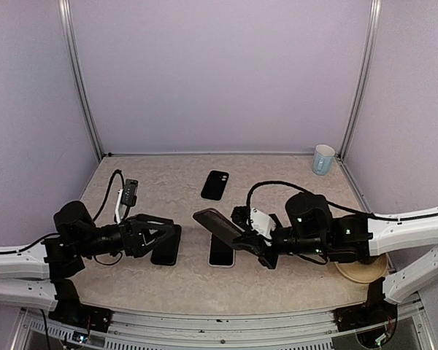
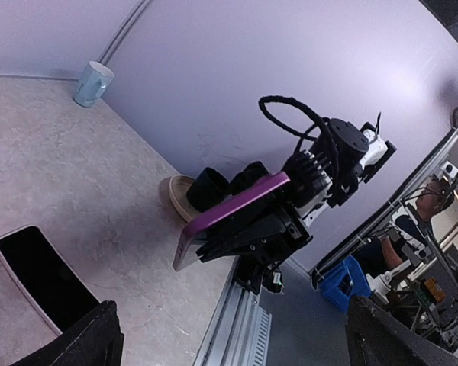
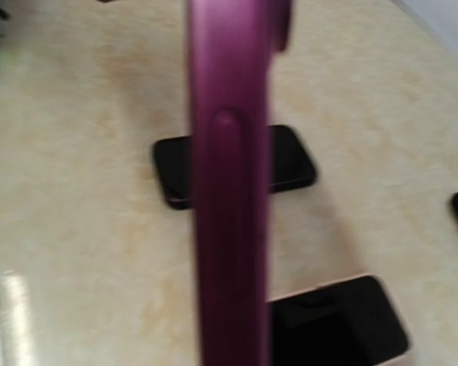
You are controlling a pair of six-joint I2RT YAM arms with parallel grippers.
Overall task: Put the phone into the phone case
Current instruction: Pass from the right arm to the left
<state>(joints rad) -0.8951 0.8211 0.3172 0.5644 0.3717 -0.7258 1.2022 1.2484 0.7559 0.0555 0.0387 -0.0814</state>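
1. Setting: beige marbled table (image 1: 160, 189) closed in by lavender walls (image 1: 219, 73), with metal posts in the rear corners. Both arms reach in from the near edge.
2. Right gripper (image 1: 239, 238): jaws pinched tight on one end of the purple phone case (image 1: 213, 220). The case is held off the table, tilted, with its free end up and toward the left arm.
3. Right wrist view: the case's (image 3: 229, 191) edge fills the middle of the frame and shows one raised side button. The picture is blurred, so no finer detail can be read.
4. Pale-rimmed phone (image 1: 220, 255): flat on the table with its dark screen up, directly under the raised case and clear of it. It also shows low in the right wrist view (image 3: 343, 320) and the left wrist view (image 2: 42, 278).
5. Left gripper (image 1: 166, 235): fingers (image 2: 84, 339) spread wide with nothing between them. It sits high above the near black slab (image 1: 166, 254), which lies flat just left of the phone. Cannot tell whether the slab is a phone or a case.
6. Left wrist view: looks across at the right gripper (image 2: 248, 232) holding the case (image 2: 229, 210) above the table.
7. Far black slab (image 1: 215, 184): flat, mid-table, well behind the phone.
8. Other items: a pale blue cup (image 1: 323, 159) upright in the rear right corner and a wooden dish (image 1: 361, 270) under the right arm.
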